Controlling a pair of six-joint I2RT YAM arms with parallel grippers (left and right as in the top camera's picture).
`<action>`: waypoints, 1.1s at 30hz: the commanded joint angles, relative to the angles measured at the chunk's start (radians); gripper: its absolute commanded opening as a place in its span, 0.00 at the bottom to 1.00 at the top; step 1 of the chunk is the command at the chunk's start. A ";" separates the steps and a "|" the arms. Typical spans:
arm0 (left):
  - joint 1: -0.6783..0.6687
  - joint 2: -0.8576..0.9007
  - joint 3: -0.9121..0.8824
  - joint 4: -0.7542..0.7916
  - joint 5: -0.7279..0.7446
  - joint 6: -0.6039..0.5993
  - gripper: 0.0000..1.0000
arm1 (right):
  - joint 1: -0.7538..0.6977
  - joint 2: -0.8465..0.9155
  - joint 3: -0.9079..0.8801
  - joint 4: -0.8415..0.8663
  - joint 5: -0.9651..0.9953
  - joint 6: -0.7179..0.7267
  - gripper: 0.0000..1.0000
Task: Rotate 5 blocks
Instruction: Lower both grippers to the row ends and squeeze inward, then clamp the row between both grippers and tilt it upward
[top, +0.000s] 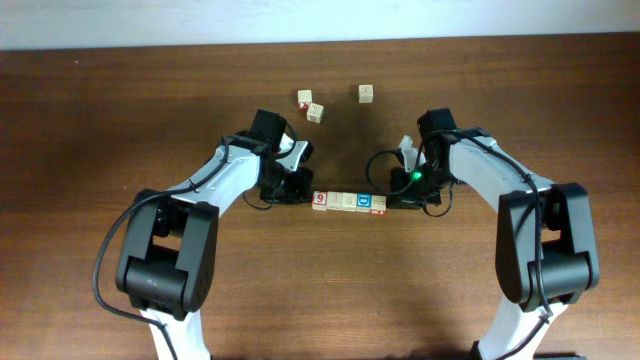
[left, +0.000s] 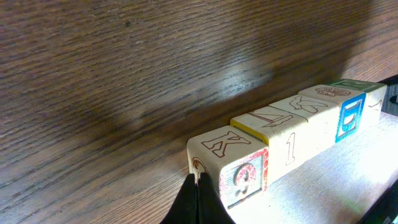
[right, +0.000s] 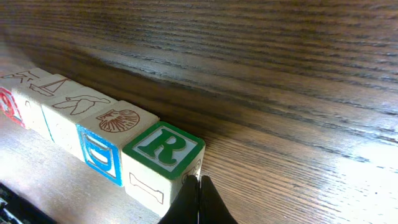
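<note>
Between my two pairs of jaws lies the row of five blocks (top: 348, 201), end to end on the worktop (top: 120, 110). My left jaws are closed, tips against the red 9 block (left: 239, 177); my right jaws are closed, tips against the green R block (right: 163, 155). Neither grips anything. Advice: press inward evenly, tips low and centred, and turn the row as one, lest a middle block buckle out.

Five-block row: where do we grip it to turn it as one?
By its two end faces, squeezing along the line: left gripper on the 9 block, right gripper on the R block. The row is loose cubes merely abutting, so end pressure likely keeps them together.
</note>
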 joint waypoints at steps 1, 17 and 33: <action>-0.005 0.006 -0.005 0.002 0.027 0.013 0.00 | 0.006 -0.016 -0.004 0.002 -0.079 0.003 0.04; -0.005 0.006 -0.005 0.002 0.027 0.013 0.00 | 0.007 -0.053 0.008 -0.021 -0.099 -0.001 0.04; -0.005 0.006 -0.005 0.002 0.027 0.013 0.00 | 0.091 -0.054 0.134 -0.101 -0.097 -0.007 0.04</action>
